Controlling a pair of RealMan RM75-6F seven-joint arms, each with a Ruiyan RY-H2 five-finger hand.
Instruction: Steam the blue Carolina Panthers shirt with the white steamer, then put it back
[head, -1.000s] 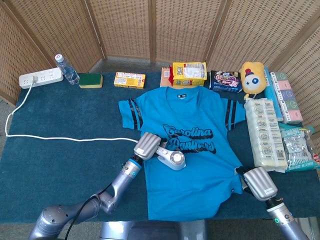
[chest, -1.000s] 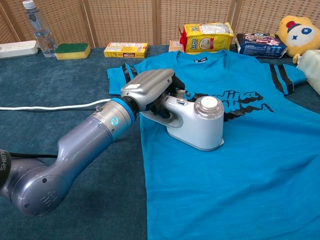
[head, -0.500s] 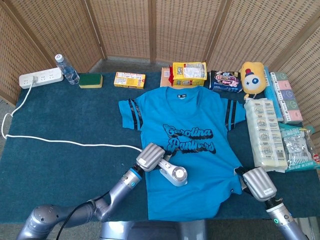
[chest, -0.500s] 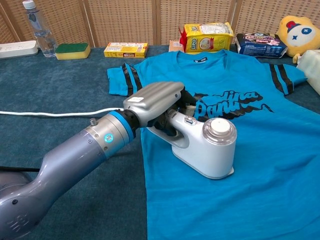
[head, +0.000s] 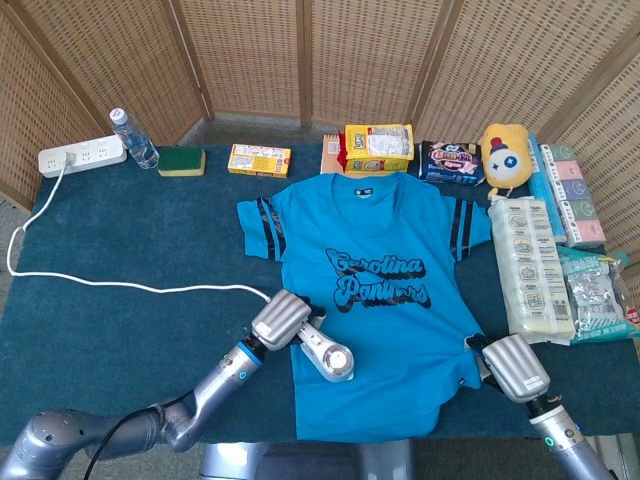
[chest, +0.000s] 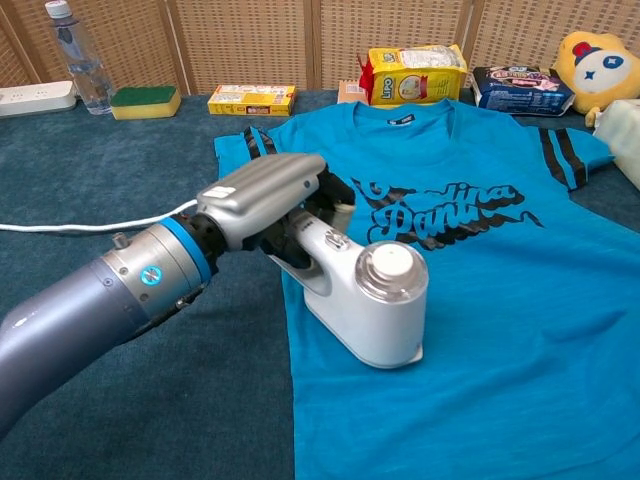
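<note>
The blue Carolina Panthers shirt (head: 385, 230) (chest: 500, 300) lies flat on the dark teal table, collar toward the back. My left hand (head: 281, 320) (chest: 262, 195) grips the handle of the white steamer (head: 326, 356) (chest: 365, 296), which rests on the shirt's lower left part, near its left edge. Its white cord (head: 120, 283) (chest: 90, 222) trails left across the table to the power strip (head: 82, 155). My right hand (head: 514, 366) rests at the shirt's lower right hem near the table's front edge; its fingers are hidden, and it is out of the chest view.
Along the back edge stand a water bottle (head: 133, 138), a green sponge (head: 181, 160), a yellow box (head: 259, 159), a yellow snack bag (head: 378, 148), a dark packet (head: 451, 162) and a yellow plush toy (head: 505, 154). Packaged goods (head: 533, 266) line the right side. Wicker screens stand behind.
My left hand has drawn the steamer down and leftward over the shirt, from beside the printed lettering toward the lower left hem. The cord has shifted with it. The right hand barely moved.
</note>
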